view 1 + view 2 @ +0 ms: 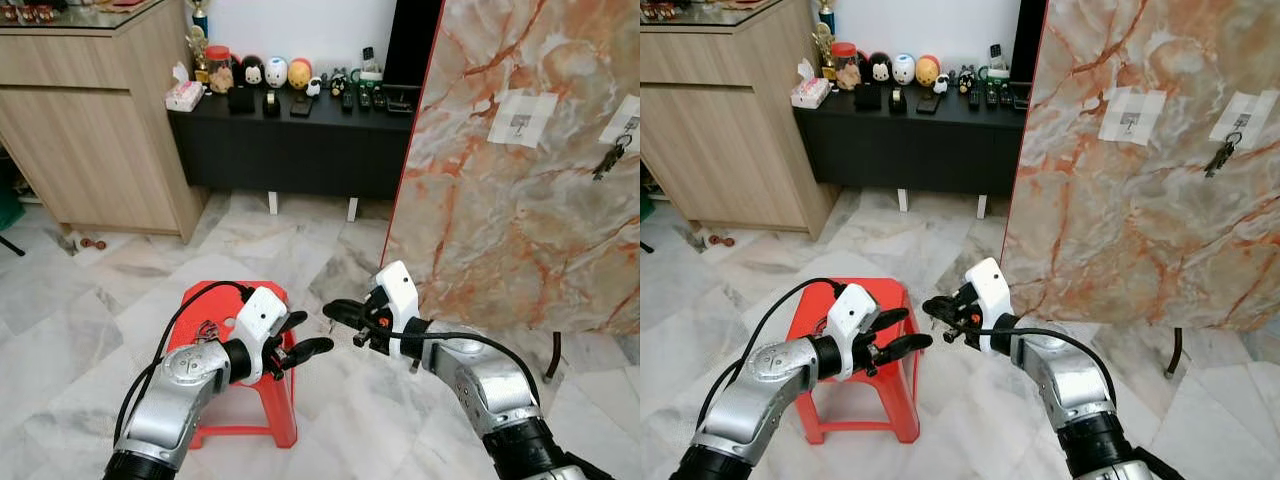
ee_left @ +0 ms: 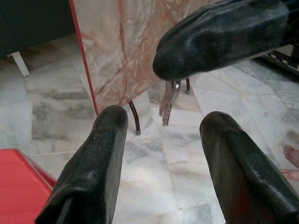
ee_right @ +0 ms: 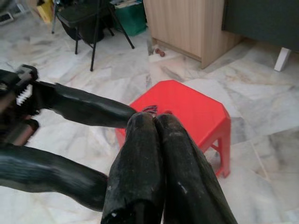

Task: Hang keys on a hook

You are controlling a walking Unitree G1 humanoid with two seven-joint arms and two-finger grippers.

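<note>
Right gripper (image 1: 335, 312) pinched shut on small silver keys (image 2: 169, 100), dangling just beyond gaping, empty left gripper (image 1: 310, 335), above red plastic stool (image 1: 215, 310).

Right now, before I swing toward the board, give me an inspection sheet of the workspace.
Surface: marble board, upright; two paper patches, left hook free.
Job's things: keys dangle from the right gripper; another bunch hangs on the right patch.
Clutter: red stool under the left arm.
Grippers: right gripper shut on the keys; left gripper open, holding nothing.
Cables: black cable loops off the left arm.
Surroundings: black console with figurines, wooden cabinet, a person's bare foot.
</note>
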